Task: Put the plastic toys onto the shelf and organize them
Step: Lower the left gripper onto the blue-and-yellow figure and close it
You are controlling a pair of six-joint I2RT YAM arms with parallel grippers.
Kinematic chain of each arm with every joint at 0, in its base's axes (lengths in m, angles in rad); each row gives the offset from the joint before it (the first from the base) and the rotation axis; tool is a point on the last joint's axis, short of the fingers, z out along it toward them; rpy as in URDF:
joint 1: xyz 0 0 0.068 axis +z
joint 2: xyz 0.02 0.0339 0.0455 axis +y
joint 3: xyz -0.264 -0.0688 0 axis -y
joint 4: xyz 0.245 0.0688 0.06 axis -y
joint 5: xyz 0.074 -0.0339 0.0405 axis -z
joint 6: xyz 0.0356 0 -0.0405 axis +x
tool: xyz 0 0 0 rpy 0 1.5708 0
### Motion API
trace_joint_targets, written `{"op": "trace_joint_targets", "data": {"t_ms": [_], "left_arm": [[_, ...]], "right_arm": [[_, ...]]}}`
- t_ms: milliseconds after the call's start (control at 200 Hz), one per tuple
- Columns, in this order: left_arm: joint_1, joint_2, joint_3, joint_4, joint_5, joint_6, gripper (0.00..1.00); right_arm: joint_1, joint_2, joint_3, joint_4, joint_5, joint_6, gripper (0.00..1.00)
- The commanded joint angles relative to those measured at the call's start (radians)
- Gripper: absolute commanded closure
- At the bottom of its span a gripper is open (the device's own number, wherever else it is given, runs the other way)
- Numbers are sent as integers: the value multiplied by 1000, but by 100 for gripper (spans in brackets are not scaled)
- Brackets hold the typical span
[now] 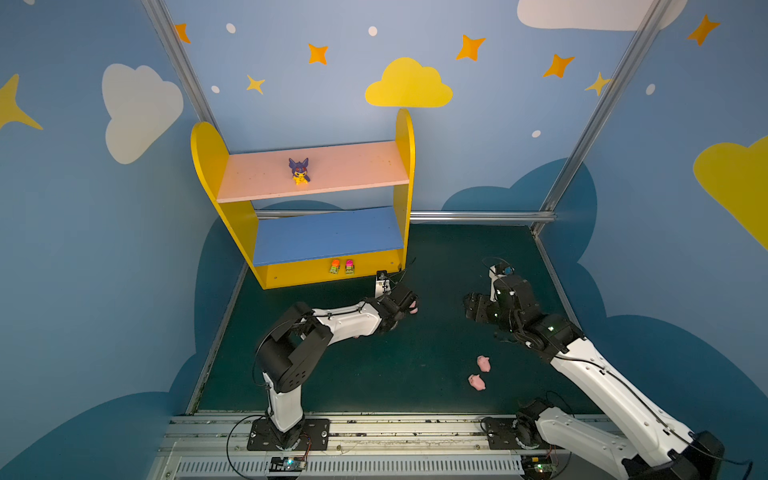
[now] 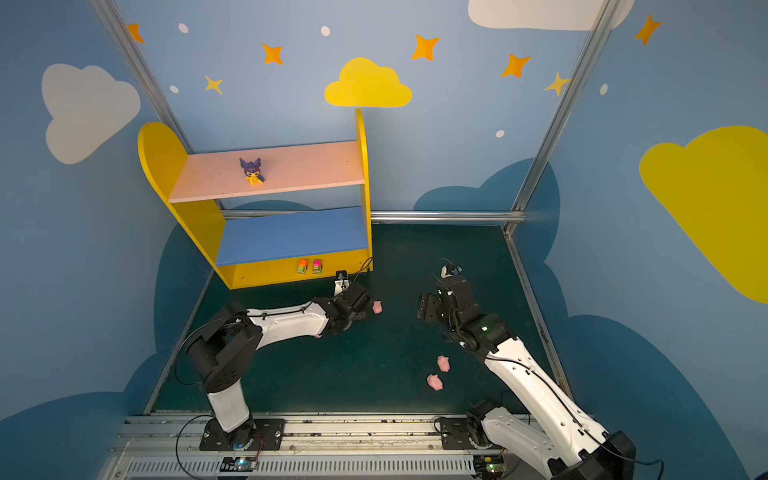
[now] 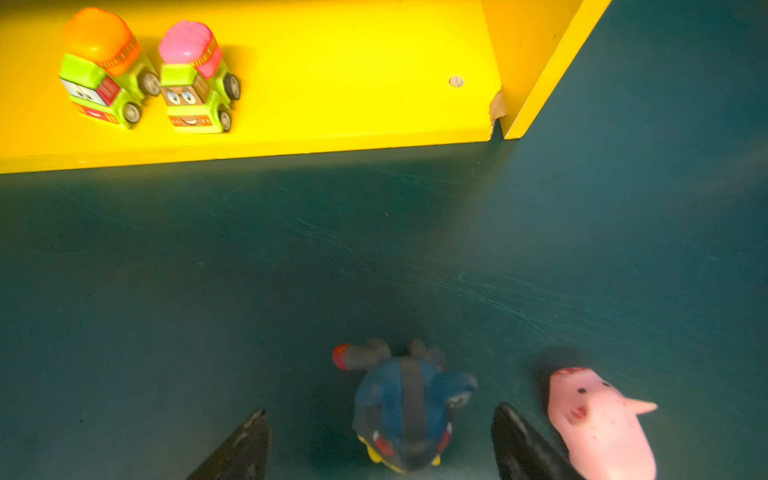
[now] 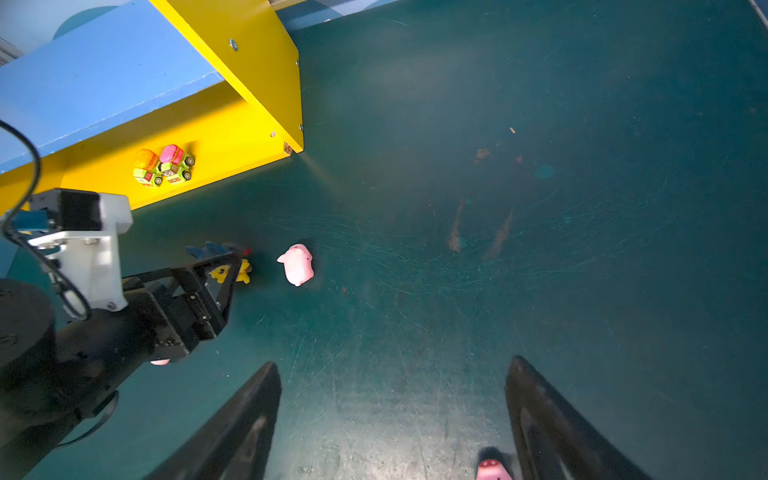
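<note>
The shelf [image 1: 208, 158] stands at the back left. A blue-hooded figurine [image 1: 299, 170] sits on its pink board, and two cars [image 3: 99, 66] [image 3: 195, 75] are side by side on its yellow base. On the green mat a second hooded figurine [image 3: 409, 411] lies between the fingers of my left gripper [image 3: 380, 436]. The jaws are open, with a gap on each side of it. A pink pig [image 3: 598, 424] lies just outside one finger. Two more pigs [image 1: 483, 363] [image 1: 476, 381] lie nearer the front. My right gripper [image 4: 392, 399] hangs open over bare mat, with a pig snout [image 4: 490, 469] by one finger.
Blue painted walls with metal posts close in the mat on three sides. The arms' base rail [image 1: 374, 432] runs along the front edge. A small pink bit [image 2: 318, 336] shows under the left forearm. The shelf's blue board [image 1: 328, 235] carries nothing.
</note>
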Motion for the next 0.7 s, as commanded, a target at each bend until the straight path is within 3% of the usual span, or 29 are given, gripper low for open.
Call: {"op": "trace_joint_targets", "data": {"t_ms": [0, 696], "left_arm": [[11, 23, 39, 16, 10, 32, 20], [37, 98, 98, -2, 33, 59, 38]], "right_arm": [[-17, -8, -8, -8, -29, -8, 16], [-51, 3, -8, -15, -49, -11, 16]]}}
